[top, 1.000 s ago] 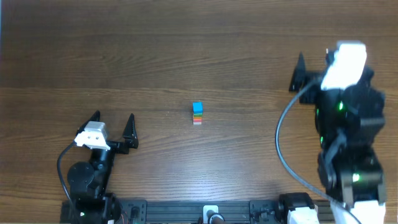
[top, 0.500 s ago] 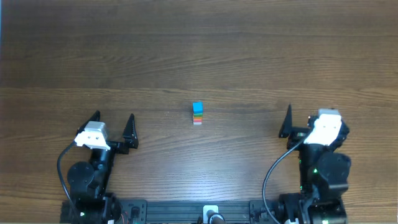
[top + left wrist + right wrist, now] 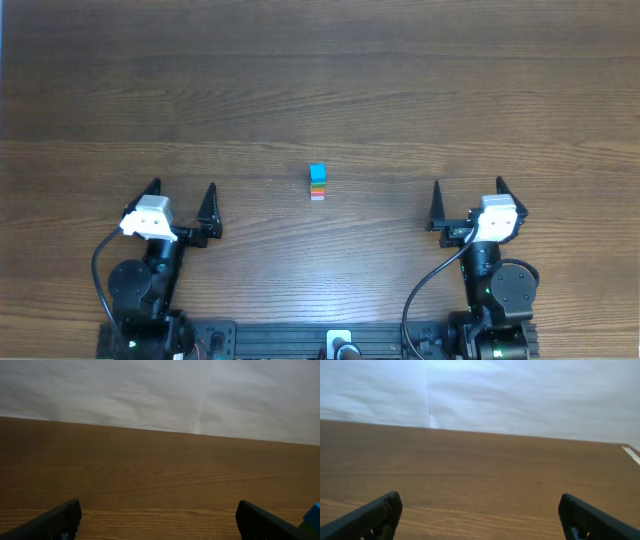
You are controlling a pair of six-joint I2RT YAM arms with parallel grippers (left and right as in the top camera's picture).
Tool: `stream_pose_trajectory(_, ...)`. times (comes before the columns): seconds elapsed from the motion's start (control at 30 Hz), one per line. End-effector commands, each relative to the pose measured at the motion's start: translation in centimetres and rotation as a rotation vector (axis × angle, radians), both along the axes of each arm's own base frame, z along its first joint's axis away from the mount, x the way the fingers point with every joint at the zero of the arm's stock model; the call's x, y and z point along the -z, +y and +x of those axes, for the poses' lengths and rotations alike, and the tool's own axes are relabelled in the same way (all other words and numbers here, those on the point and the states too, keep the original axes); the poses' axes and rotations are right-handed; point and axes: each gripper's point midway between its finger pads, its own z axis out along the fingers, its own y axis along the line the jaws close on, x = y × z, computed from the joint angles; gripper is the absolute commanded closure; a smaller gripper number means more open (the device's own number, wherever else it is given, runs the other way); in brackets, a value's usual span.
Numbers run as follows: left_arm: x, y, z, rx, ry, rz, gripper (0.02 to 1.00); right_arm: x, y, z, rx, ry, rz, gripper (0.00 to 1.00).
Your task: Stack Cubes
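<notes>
The cube stack is sitting upright around the middle of the wooden worktop. The blue cube is sitting on top, with the green cube right under it, then an orange layer and a pale one at the bottom. I'm counting 4, though the lower ones are too small to be sure.

The left pincer is resting down-left of the stack, well apart from it. Its fingers are spread wide and gripping nothing, and the blue cube is peeking in at the edge of its wrist view.

The right pincer is mirroring that on the other side, also wide open and empty, well apart from the stack.
</notes>
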Motion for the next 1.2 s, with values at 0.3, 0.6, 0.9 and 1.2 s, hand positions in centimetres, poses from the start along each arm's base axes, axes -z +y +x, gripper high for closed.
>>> stream_pose_trajectory(0.3,0.1,0.0,0.0,0.005,-0.004,0.014,0.018,3.2,0.5,0.4,-0.030,0.049,0.003,0.012)
stream_pose_trajectory(0.6,0.1,0.0,0.0,0.005,-0.004,0.014,0.018,3.6,0.5,0.6,-0.029,0.048,0.006,0.009)
stream_pose_trajectory(0.9,0.1,0.0,0.0,0.005,-0.004,0.014,0.023,3.6,0.5,0.6,-0.029,0.048,0.006,0.007)
stream_pose_trajectory(1.2,0.1,0.0,0.0,0.005,-0.004,0.014,0.018,3.6,0.5,0.6,-0.029,0.048,0.006,0.007)
